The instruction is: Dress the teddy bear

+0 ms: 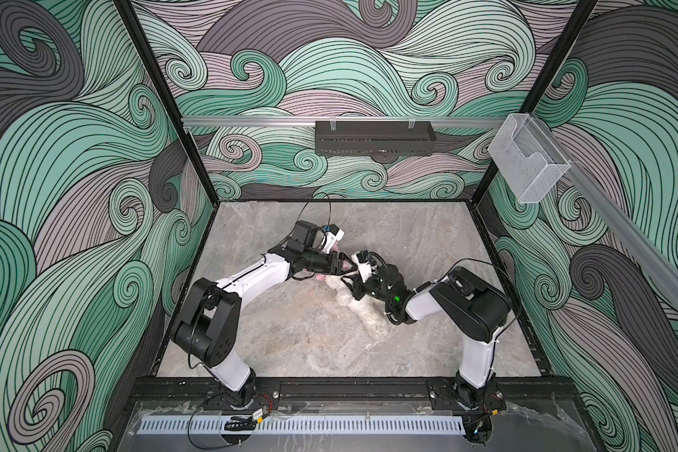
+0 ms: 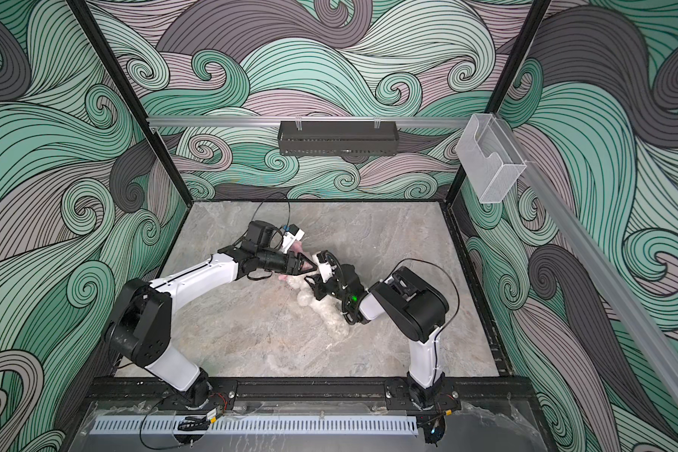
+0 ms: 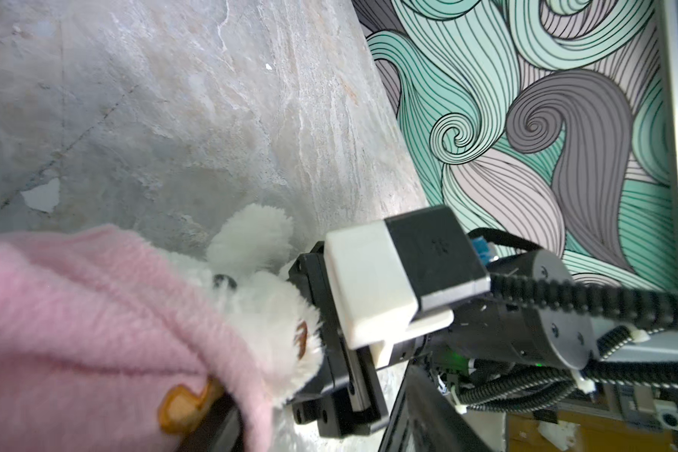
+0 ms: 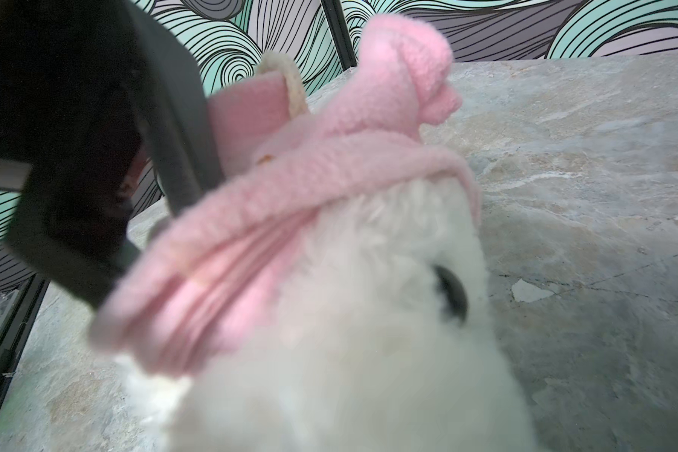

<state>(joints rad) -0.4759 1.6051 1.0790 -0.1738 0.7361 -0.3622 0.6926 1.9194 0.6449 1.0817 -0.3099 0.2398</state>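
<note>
You've got the teddy bear [image 1: 347, 300] lying mid-frame on the table [image 1: 290, 336], head between both grippers. Your right gripper [image 1: 347, 280] clamps its head fur. Your left gripper [image 1: 349, 268] sits at the pink shirt [image 4: 290, 188] bunched over the head (jaws opening).

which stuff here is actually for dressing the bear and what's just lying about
For the job:
teddy bear
pink shirt
left gripper
right gripper

Just there:
black hanging tray
white wire-mesh bin
</note>
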